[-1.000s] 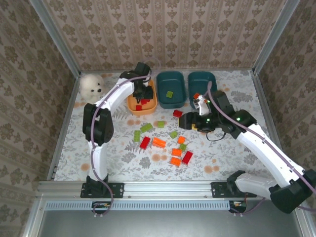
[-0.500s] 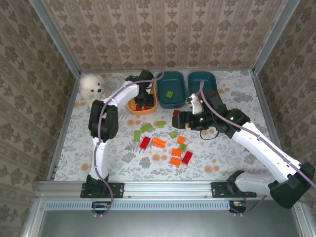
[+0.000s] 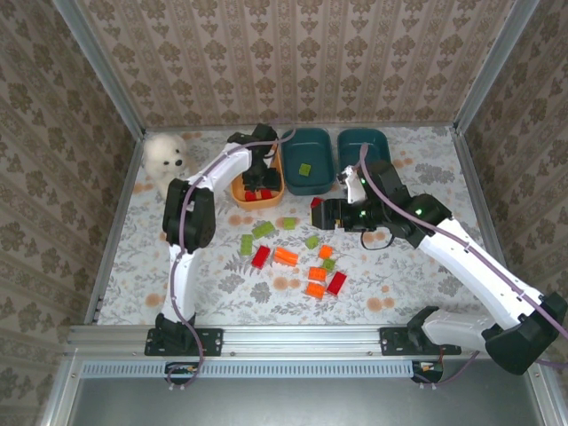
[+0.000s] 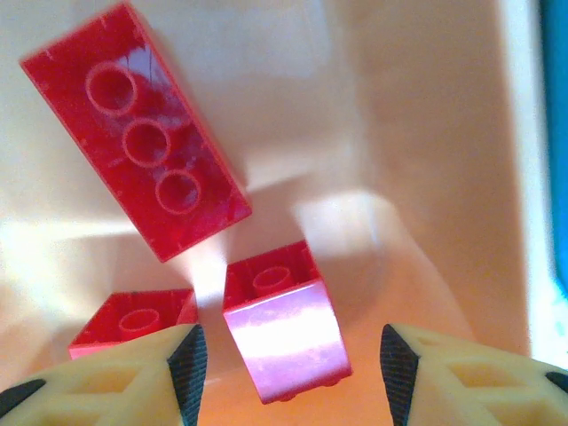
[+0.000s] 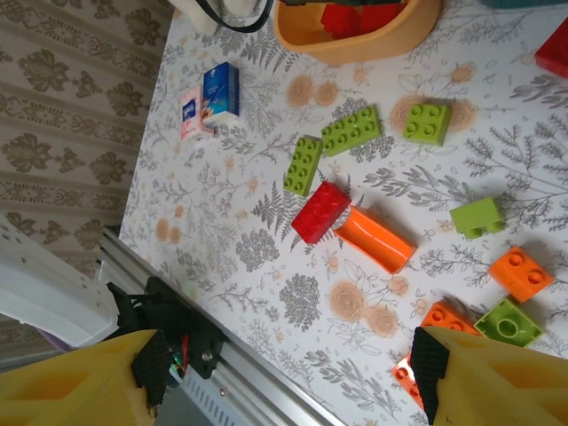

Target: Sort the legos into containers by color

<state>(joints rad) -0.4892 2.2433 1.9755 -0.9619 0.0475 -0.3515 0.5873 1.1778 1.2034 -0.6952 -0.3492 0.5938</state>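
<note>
My left gripper (image 3: 258,180) hangs low inside the orange container (image 3: 239,191). Its jaws are open around a small red square lego (image 4: 282,319), with a gap on both sides. Two more red legos (image 4: 142,146) lie on the orange floor (image 4: 417,133). The middle teal container (image 3: 306,146) holds one green lego (image 3: 304,169); another teal container (image 3: 364,142) stands to its right. My right gripper (image 3: 321,214) is open and empty above the table, next to a red lego (image 3: 317,203). Loose legos lie below it: green (image 5: 351,130), red (image 5: 321,211), orange (image 5: 374,240).
A white plush toy (image 3: 166,153) sits at the back left. Small blue and pink packets (image 5: 209,98) lie left of the orange container. A metal rail (image 5: 177,342) runs along the near table edge. Patterned walls close in the other three sides.
The left jaws have opened and let go of the red square lego inside the orange container. The right gripper has stayed over the loose legos.
</note>
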